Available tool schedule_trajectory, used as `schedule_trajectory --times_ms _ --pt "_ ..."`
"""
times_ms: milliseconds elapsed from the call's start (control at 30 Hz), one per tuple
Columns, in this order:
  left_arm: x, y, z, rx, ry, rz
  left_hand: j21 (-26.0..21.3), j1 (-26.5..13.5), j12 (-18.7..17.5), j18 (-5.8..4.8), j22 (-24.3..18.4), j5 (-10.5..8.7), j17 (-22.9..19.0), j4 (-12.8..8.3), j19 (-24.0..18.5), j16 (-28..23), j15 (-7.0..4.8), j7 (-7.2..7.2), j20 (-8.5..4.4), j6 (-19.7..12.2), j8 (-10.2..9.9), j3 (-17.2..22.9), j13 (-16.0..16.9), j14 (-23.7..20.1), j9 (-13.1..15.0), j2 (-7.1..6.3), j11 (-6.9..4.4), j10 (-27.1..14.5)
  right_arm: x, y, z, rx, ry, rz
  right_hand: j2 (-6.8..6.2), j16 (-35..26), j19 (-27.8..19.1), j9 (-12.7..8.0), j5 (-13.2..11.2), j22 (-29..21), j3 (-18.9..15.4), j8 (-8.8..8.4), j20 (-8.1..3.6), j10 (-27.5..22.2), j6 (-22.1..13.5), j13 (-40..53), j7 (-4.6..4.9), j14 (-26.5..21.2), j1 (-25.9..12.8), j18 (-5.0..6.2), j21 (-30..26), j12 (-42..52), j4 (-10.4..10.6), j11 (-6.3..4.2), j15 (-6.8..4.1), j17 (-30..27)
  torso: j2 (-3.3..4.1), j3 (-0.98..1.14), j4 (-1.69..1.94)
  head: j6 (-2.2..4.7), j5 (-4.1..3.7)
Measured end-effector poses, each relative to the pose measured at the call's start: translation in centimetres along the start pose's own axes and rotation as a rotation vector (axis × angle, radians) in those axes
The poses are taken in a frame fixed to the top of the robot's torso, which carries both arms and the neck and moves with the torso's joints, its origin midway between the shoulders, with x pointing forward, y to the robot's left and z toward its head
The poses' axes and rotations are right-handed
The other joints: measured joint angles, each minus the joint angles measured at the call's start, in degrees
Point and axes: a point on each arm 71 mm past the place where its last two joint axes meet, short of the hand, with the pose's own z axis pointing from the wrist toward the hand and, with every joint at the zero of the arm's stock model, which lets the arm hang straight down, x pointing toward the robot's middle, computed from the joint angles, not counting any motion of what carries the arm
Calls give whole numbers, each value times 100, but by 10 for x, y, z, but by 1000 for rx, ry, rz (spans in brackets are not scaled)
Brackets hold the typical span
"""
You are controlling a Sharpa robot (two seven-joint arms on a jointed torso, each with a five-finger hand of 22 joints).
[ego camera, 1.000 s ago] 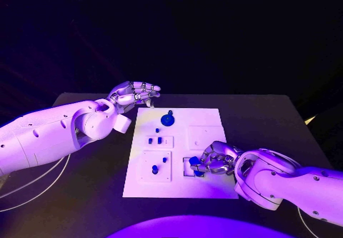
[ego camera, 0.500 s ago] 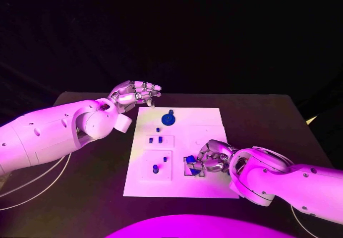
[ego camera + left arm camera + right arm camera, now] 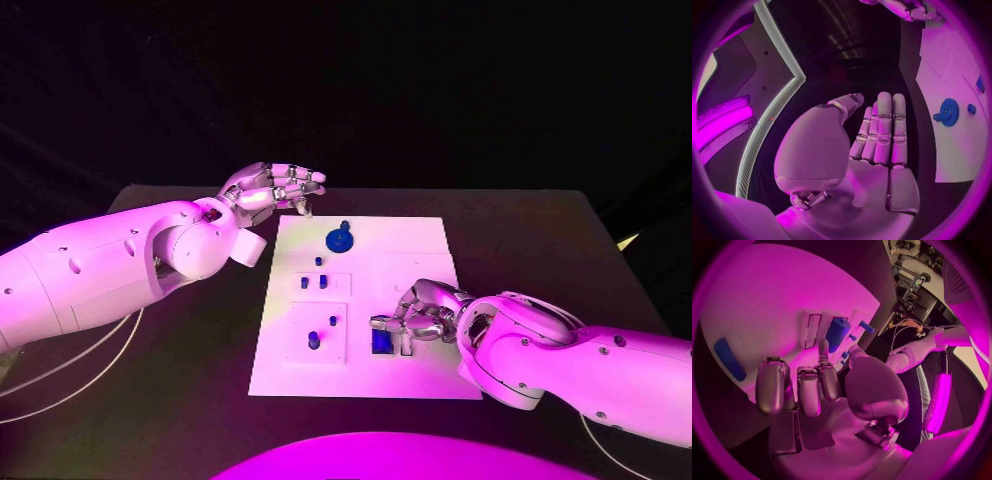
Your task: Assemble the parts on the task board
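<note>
From my head camera, a white board [image 3: 418, 240] lies in the middle of a black table [image 3: 534, 230], long side running away from me. My left hand [image 3: 271, 187] hovers off the board's corner at about 11 o'clock, fingers curled loosely inward, with nothing that I can see in them. A round blue gear [image 3: 340, 240] sits on the board toward 12 o'clock, and small blue parts [image 3: 313, 283] stand in the recessed panels on the 9 o'clock side. My right hand [image 3: 418, 318] is held over the board at about 4 o'clock, fingers bent down beside a blue block [image 3: 382, 342] that stands just at their tips; I cannot tell whether they grip it. In my left wrist camera, the left hand [image 3: 873, 145] is flat, fingers straight and pressed side by side, thumb alongside, palm bare and holding nothing. The board [image 3: 954, 145] lies beside it with the gear [image 3: 948, 111] on it. In my right wrist camera, my right hand [image 3: 811, 390] has its fingers curled down toward the board [image 3: 767, 305], their tips near a blue block [image 3: 837, 334] standing just past them; contact is unclear. A long blue part [image 3: 728, 359] lies flat on the board, well apart from the fingers.
</note>
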Motion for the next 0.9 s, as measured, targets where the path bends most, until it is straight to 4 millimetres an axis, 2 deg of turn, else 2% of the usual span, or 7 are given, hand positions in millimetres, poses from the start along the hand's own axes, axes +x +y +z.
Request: schedule_trajectory --times_ms 67,400,600,700,800,900 --pt "0 0 0 -1 0 0 0 0 0 0 0 0 0 0 0 0 0 0 0 0 0 0 0 0 0 0 0 0 0 0 0 0 1 -9 1 0 0 19 -120 0 -140 16 0 0 -29 0 -12 0 -72 0 -20 -16 0 0 0 0 -1 -1 0 -1 0" --pt "0 1 0 -4 0 0 1 0 0 0 0 0 0 0 0 0 0 0 0 0 0 0 0 0 0 0 0 0 1 1 -3 -10 3 -37 -41 0 0 40 -167 -1 -294 15 0 -22 -48 0 7 0 -71 0 -38 -57 -12 21 0 -1 -2 -2 -3 1 -8" --pt "-1 1 -1 -5 -1 1 1 0 0 0 -7 0 1 0 0 0 0 0 0 0 0 0 1 0 1 0 0 0 0 -1 -11 -19 -5 -38 71 0 0 77 60 -1 -416 39 0 -22 -81 0 -1 0 537 0 -38 -57 -25 21 0 -1 -2 -1 0 -1 -4" --pt "-2 1 -1 -5 -2 1 1 0 0 0 -7 0 1 0 0 0 0 0 0 0 0 0 1 0 1 0 0 0 -3 -6 -18 -19 -17 -32 87 0 0 80 159 -1 -470 39 0 -22 -92 2 -3 0 762 0 -11 -42 -32 21 0 -1 -2 -1 -1 -2 -7" --pt "-2 1 -2 -6 -2 1 1 0 0 0 -7 0 1 0 -1 0 -1 0 -1 0 0 0 1 0 1 0 0 0 -12 -16 -28 -5 -44 -25 75 0 0 80 178 3 -525 39 0 -22 -164 6 21 0 913 0 -11 -34 -41 21 0 -1 -4 -2 -3 2 -24" --pt "-2 1 -2 -6 -3 1 1 0 0 0 -7 0 1 0 -1 0 0 0 -1 0 0 0 1 0 1 0 0 0 -31 -31 -35 31 -90 -20 72 0 0 72 267 4 -572 3 0 -22 -226 11 42 0 1085 0 7 -33 -42 21 1 -1 -8 -5 -3 9 -52"
